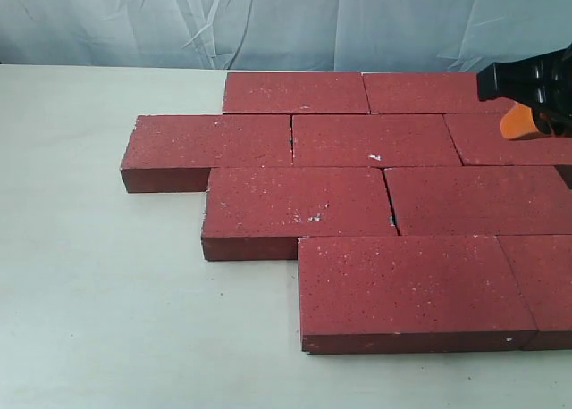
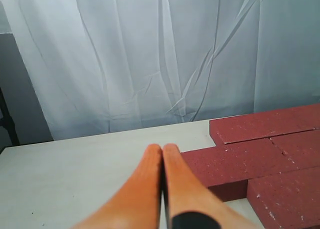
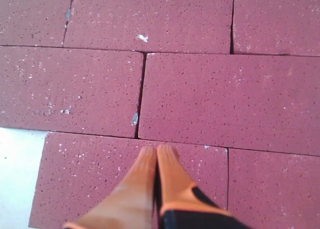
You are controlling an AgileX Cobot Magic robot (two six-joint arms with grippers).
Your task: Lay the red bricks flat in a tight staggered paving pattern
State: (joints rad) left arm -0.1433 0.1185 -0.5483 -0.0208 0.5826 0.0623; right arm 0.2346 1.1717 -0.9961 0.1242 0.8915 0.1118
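Your red bricks [image 1: 375, 141] lie flat in four staggered rows on the bench [image 1: 107, 293]; only its wrist view shows your left pincer [image 2: 162, 149], closed empty like the right pincer [image 3: 156, 149].

Pale bench [image 1: 98, 293] lies open left and near; flat dark-red speckled bricks [image 1: 375, 141], tightly packed, fill the right.

Tapered orange fingers [image 3: 142, 181] on black mounts [image 3: 200, 221]
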